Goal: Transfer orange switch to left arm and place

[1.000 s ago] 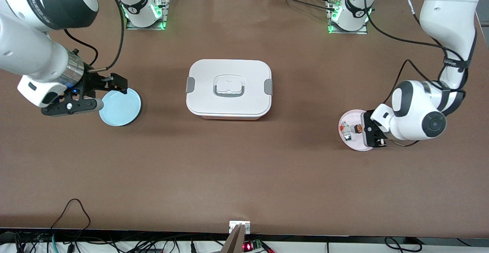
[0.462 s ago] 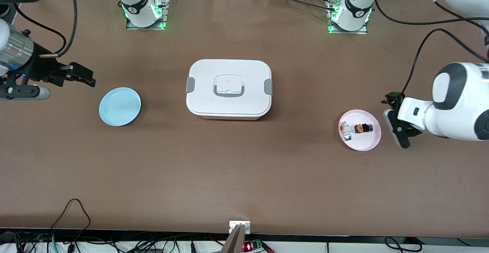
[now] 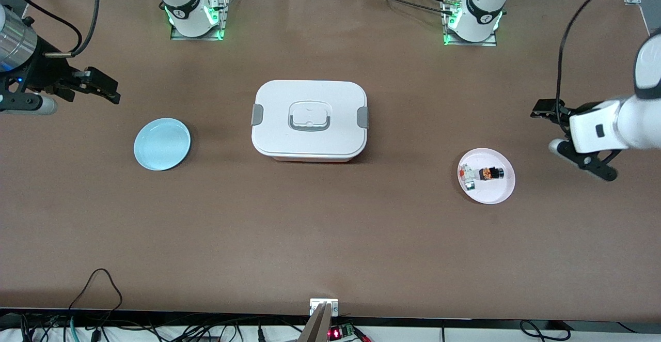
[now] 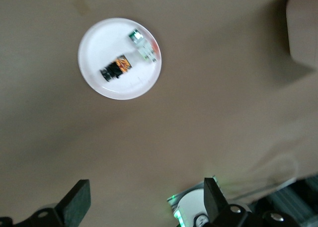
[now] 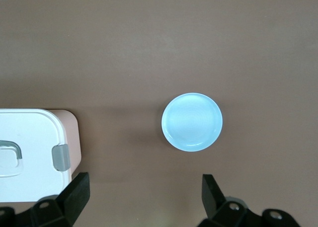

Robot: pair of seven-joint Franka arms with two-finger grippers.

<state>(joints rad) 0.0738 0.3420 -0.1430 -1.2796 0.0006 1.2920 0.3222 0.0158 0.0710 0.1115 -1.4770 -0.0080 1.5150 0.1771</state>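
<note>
I see the orange switch point(image 3: 489, 173) lying on its side on a pale pink plate point(image 3: 500, 193) toward the left arm's end of the tabletop point(image 3: 330, 238), with a few small white, red and green parts point(image 3: 467, 176) just beside it on the same plate. My left end effector point(image 3: 574, 138) hangs in the air over bare tabletop close to that plate, off toward the table's edge at the left arm's end, and it grips nothing: its fingers point(image 4: 79, 203) stand spread wide, and in the left wrist view the plate with the switch point(image 4: 115, 68) sits well apart from them, in line with the gap between the two fingers. The white box point(image 3: 310, 120) with grey side clips stands closed in the middle of the tabletop, between the two plates. Toward the right arm's end lies a light blue plate point(image 3: 162, 143), with nothing on it. My right end effector point(image 3: 77, 94) hovers over the tabletop near the right arm's edge, a little off from the blue plate, and it too is released and empty; its wrist view shows the blue plate point(image 5: 192, 121) and a corner of the box point(image 5: 30, 147) below its parted fingers point(image 5: 74, 194). The switch is not touched by either end effector.
</note>
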